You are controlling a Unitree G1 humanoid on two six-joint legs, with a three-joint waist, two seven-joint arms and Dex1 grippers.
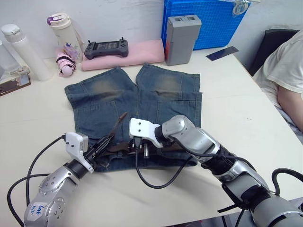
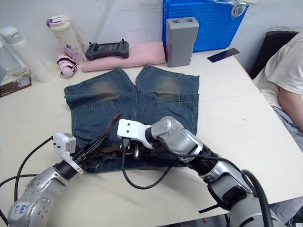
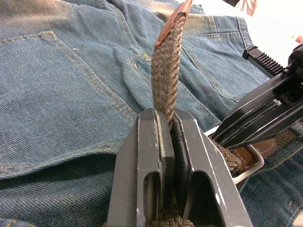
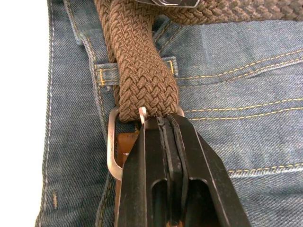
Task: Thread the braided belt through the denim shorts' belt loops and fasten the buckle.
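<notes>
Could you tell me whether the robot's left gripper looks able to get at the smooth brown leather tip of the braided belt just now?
Probably not at once: the left gripper is shut on the braided belt, below its leather tip.

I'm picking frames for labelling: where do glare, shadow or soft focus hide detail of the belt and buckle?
Left wrist view: the black left gripper, shut on the dark-brown braided belt, looks soft; the table beyond is washed out white. Right wrist view: the weave is crisp, the silver metal buckle partly hidden by the right gripper. Left eye view: even light, shadow under the arms.

Robot lab: white table point(image 1: 246, 109), handheld controller point(image 1: 106, 48), blue crate point(image 1: 213, 23).
</notes>
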